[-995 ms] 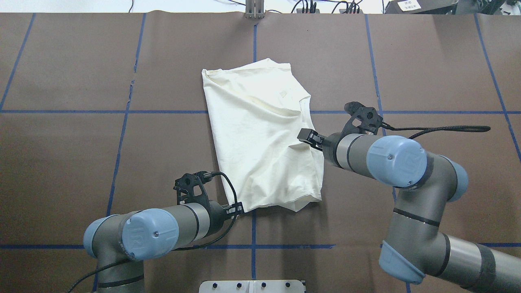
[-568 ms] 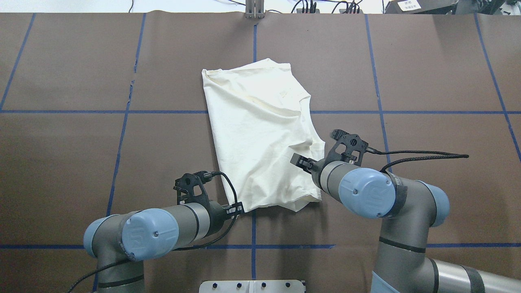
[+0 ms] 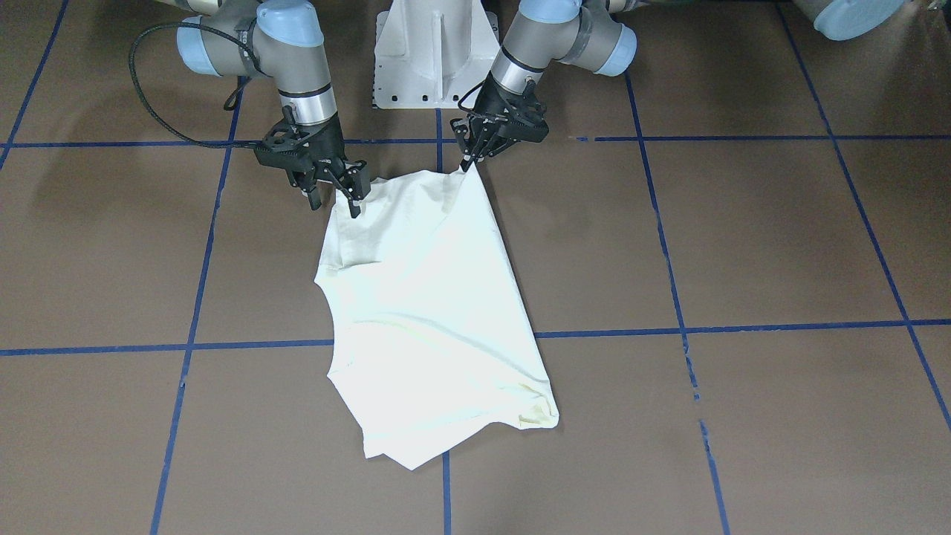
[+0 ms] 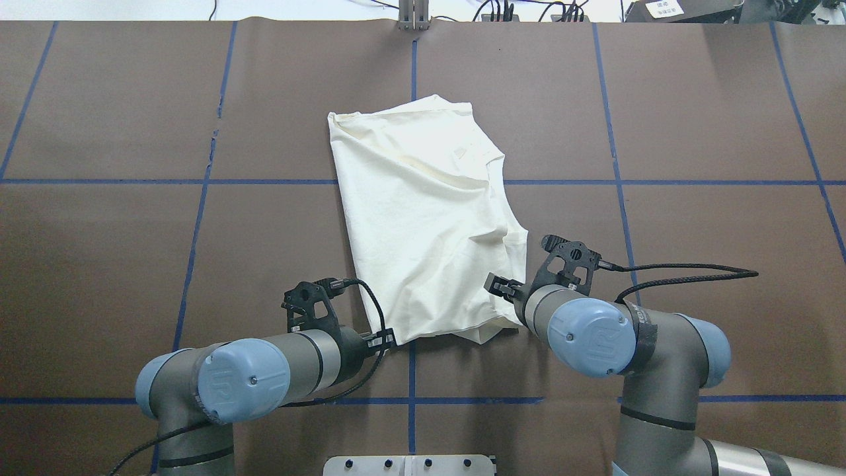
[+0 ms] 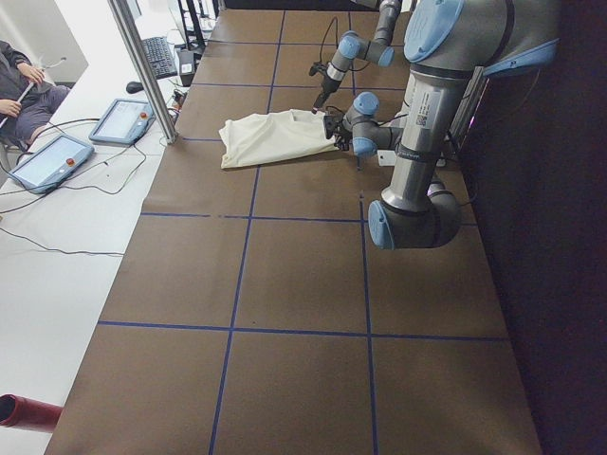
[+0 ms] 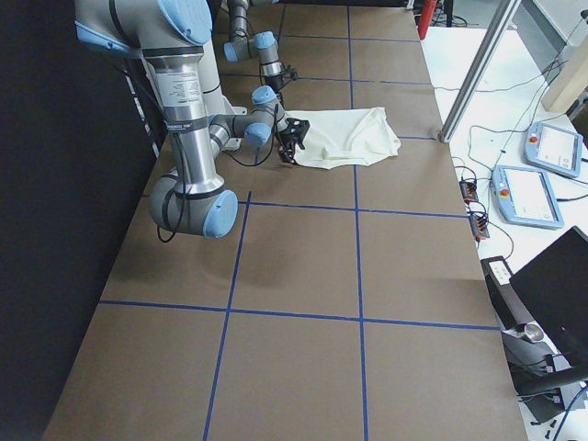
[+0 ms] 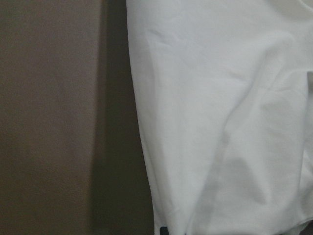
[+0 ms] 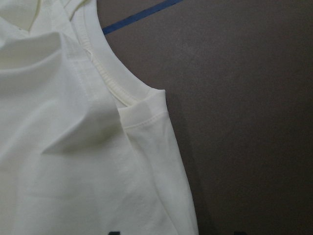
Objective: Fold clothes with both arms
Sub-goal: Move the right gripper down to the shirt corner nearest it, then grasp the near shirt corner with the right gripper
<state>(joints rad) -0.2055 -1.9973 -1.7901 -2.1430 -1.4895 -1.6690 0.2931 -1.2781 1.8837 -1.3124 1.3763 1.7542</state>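
Lying centre of overhead view: T-shirt (image 4: 423, 218), partly folded, plain side up. Left gripper (image 4: 390, 339) clamped on lower-left corner. Right gripper (image 4: 494, 285) spread wide, empty, over lower-right edge near collar. Fabric judged light, limp, sag-prone; grasp corners or seams.

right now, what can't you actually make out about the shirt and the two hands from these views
Underside of the shirt: pressed to the table in every view, so any print there is hidden.
The left hand: overhead, its own wrist covers the fingertips; its wrist camera shows almost only cloth and table.
The right hand: its wrist camera cuts the fingertips off at the bottom edge.
Side views: both hands too small to judge.
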